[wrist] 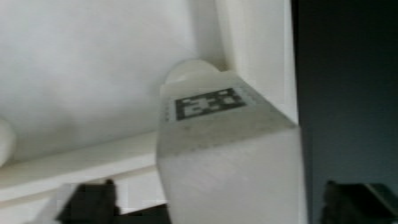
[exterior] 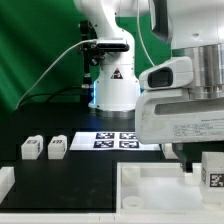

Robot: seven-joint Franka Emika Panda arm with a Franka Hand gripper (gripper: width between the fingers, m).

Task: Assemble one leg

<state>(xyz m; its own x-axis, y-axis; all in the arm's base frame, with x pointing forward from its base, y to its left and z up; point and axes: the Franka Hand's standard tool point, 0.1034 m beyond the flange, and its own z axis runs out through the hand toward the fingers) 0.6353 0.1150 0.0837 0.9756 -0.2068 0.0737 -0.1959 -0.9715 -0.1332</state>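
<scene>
Exterior view: on the black desk [exterior: 70, 172], two other legs [exterior: 30, 148] [exterior: 57, 147] stand at the far left. The marker board [exterior: 115, 140] lies in the middle. At the near right the claw [exterior: 208, 158] hangs above the white base [exterior: 150, 188], with the leg [exterior: 213, 172] under it.

Wrist view: the leg [wrist: 214, 130] lies between the dark fingertips [wrist: 89, 205]. The claw [wrist: 222, 207] is spread wide, with a gap on either side of the leg. The leg's tip is in the base's corner [wrist: 107, 60].

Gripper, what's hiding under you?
Below the gripper sits a white leg with a black tag, between the fingers with gaps either side. Around it is the white base with its raised wall. The spot under the leg is covered.
</scene>
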